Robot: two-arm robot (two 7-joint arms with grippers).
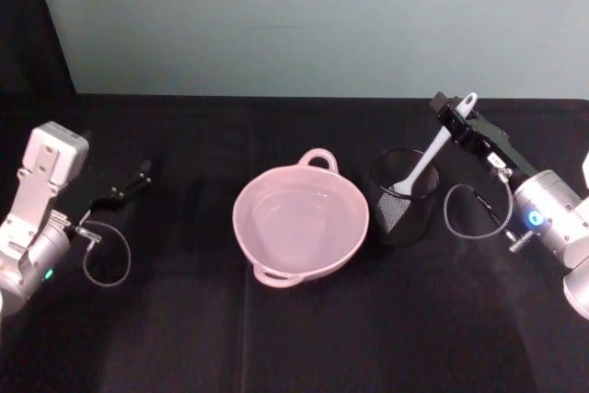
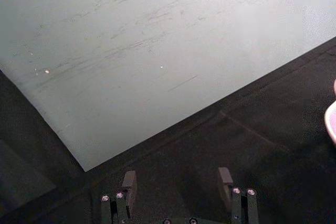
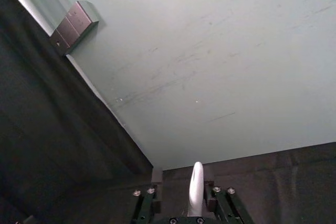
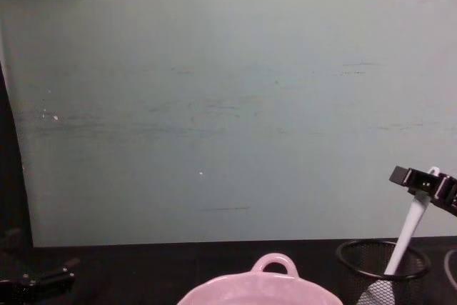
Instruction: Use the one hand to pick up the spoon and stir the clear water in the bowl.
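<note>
Right gripper (image 1: 457,118) opening around spoon (image 1: 429,155) handle, head in mesh cup (image 1: 403,196) at bowl's (image 1: 301,220) 3 o'clock, left gripper (image 1: 138,175) parted.

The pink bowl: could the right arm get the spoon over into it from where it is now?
Probably yes. The right gripper is opening around the spoon, whose head sits in the mesh cup; lifted clear, nothing stands between cup and bowl.

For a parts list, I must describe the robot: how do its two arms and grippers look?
Both arms are silver-grey with thin looping cables. The right gripper is black and flat-jawed with a small white label, and its wrist carries a blue light. The left gripper is black too, its wrist shows a green light, and a pale boxy module sits above it.
</note>
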